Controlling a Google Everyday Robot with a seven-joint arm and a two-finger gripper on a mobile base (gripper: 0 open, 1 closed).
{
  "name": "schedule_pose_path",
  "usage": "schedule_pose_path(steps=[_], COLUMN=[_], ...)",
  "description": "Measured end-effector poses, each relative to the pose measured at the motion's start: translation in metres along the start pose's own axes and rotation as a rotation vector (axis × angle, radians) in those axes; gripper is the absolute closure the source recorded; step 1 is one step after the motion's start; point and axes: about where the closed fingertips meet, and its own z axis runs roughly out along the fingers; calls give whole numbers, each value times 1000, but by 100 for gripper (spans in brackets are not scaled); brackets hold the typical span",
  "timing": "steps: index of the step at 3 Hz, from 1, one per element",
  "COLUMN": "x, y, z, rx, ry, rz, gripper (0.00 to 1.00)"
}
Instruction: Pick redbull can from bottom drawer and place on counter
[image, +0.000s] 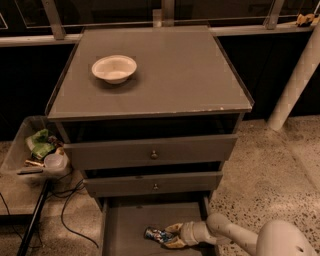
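- Bottom drawer (125, 225) pulled far out past the front edge of the desk, with its flat grey floor open to view.
- On that floor, about midway between the side walls and below the front edge of the desk: the redbull can (155, 234), lying on its side, long axis running left to right.
- Low inside the same drawer, just right of the can: the gripper (168, 236), reaching in from the right on a white arm (225, 232).
- Claw spread apart, not closed: tan fingers (175, 228) one behind and one in front of the right end of the can. Cannot tell if touching the can or only near it.
- Counter (175, 75) grey and flat, with small chips along the front edge near the right front corner.
- White bowl (114, 68) upright on the counter, nearer the back left corner, well apart from the can.
- Above the bottom drawer, two knobbed drawers (150, 150), each pulled out a little.
- Beside the left edge of the desk, a clear bin (20, 155) holding a green packet and a white cup.
- Past the right edge, a white pole (295, 85), tilted.
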Motion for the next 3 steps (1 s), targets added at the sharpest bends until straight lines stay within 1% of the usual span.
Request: schedule_pose_path(steps=[1, 2, 3], x=[0, 0, 0], y=[0, 0, 0], z=[0, 0, 0], rx=[0, 0, 0], ry=[0, 0, 0], rz=[0, 0, 0], gripper=[87, 100, 100])
